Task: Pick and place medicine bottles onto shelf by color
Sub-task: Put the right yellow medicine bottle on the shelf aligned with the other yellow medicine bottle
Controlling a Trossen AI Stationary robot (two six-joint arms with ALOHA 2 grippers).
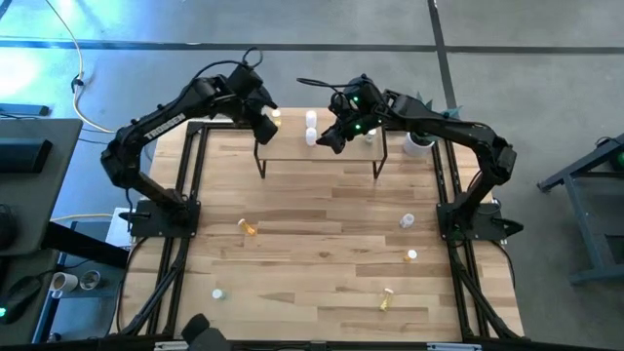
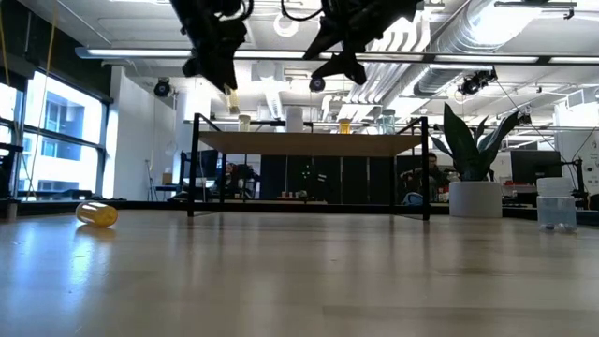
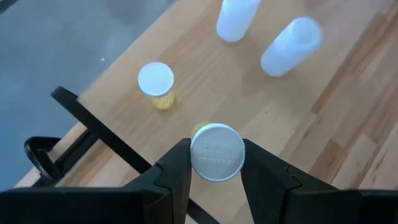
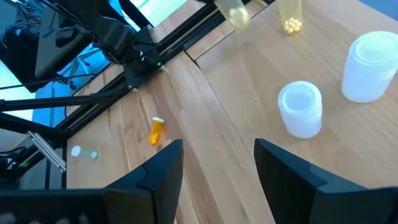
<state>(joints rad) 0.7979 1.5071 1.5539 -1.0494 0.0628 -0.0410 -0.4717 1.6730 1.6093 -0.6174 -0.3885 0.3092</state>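
Observation:
The shelf [image 1: 322, 161] stands at the table's far middle. On its far part stand a yellow medicine bottle [image 3: 156, 84] with a white cap and two white bottles [image 3: 235, 18] [image 3: 289, 46]. My left gripper [image 1: 265, 125] hovers over the shelf's left end, shut on another white-capped yellow bottle [image 3: 217, 152]. My right gripper [image 4: 217, 149] hangs open and empty above the shelf's middle [image 1: 331, 139], near the white bottles [image 4: 301, 109]. More bottles lie on the table: an orange one [image 1: 249, 226], white ones [image 1: 407, 221] [image 1: 412, 255], a yellow one [image 1: 387, 299] and a pale one [image 1: 218, 292]. My left gripper pinches the yellow bottle at its white cap [image 3: 217, 152], one finger [image 3: 177, 171] on each side of the cap. The fingers slant down from above. The bottle hangs below them, cap up, clear of the shelf board [image 3: 261, 118].
A potted plant [image 2: 473, 159] and a clear container [image 2: 557, 208] stand at the table's far right. The shelf's black legs [image 1: 261, 161] [image 1: 380, 161] reach down to the table. The orange bottle [image 2: 96, 214] lies on its side at the left.

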